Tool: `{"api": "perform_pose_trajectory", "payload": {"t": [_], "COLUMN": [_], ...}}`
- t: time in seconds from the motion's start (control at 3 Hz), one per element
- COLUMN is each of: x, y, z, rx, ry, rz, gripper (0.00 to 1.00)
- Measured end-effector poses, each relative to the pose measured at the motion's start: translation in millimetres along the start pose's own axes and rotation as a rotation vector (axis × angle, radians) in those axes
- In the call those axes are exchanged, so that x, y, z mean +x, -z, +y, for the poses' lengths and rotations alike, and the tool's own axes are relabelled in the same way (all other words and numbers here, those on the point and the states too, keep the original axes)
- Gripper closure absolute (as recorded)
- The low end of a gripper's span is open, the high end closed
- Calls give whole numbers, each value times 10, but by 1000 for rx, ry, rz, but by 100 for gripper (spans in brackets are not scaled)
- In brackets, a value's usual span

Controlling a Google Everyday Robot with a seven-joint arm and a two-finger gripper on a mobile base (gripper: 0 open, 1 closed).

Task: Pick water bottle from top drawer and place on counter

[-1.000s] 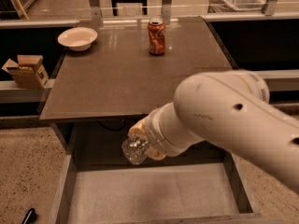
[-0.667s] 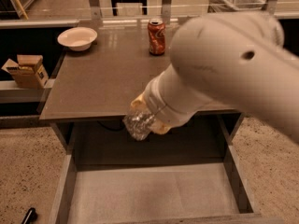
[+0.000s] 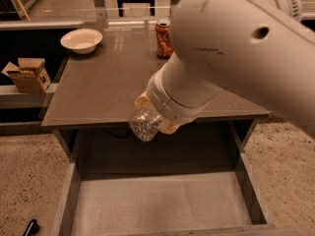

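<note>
Arm (image 3: 231,48) enters from upper right and fills much of the view, forearm slanting down and left, wrist over the near edge of the counter (image 3: 98,87). Gripper (image 3: 153,117) at the wrist end is mostly hidden. Pale yellow fingers (image 3: 141,101) show either side of the bottle (image 3: 144,124), clamped on it. Bottle is held in the air at the counter's near edge, above the far part of the open drawer (image 3: 66,200). Can (image 3: 163,32) and bowl (image 3: 81,40) stand far on the counter. Box (image 3: 29,74) sits off to the left.

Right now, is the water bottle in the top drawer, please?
Out: the gripper holds the water bottle above the top drawer, by the counter edge.
</note>
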State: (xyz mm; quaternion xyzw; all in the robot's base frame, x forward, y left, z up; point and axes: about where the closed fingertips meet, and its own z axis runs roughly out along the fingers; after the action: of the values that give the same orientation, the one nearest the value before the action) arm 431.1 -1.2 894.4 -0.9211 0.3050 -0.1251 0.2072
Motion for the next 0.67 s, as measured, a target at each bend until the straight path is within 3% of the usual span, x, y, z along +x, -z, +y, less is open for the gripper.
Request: {"api": "perform_pose_trajectory", "payload": {"t": [0.33, 0.67], "x": [291, 808], "y": [-49, -66], "z": [11, 33], "rx": [-9, -9], "ry": [20, 11], "rz": [66, 123], "gripper": [100, 100]}}
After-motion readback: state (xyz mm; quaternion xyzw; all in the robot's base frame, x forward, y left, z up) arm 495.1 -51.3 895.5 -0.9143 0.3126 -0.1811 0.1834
